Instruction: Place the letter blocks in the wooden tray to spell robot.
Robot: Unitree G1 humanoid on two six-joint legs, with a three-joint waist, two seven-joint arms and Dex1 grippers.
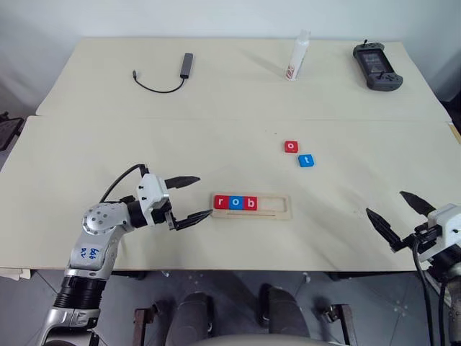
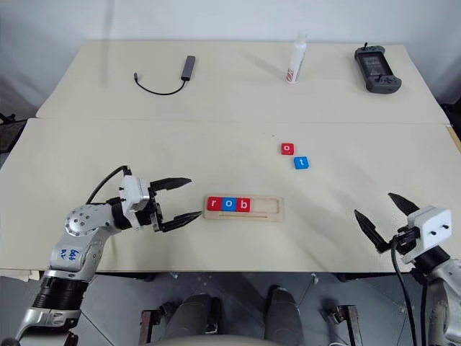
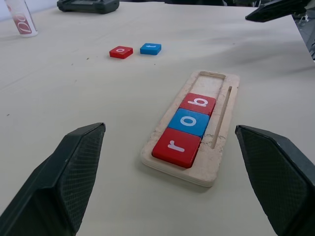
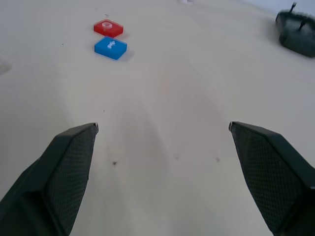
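While half-filled, wooden tray (image 1: 252, 206).

Silver left arm (image 1: 97, 231) with blue handwritten marks, black cable, white wrist block, black-fingered left gripper (image 1: 189, 198)

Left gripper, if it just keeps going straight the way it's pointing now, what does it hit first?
Probably the wooden tray: the open left gripper points at its near end, where the red r block sits. Bare table lies between; how high the fingers ride is unclear.
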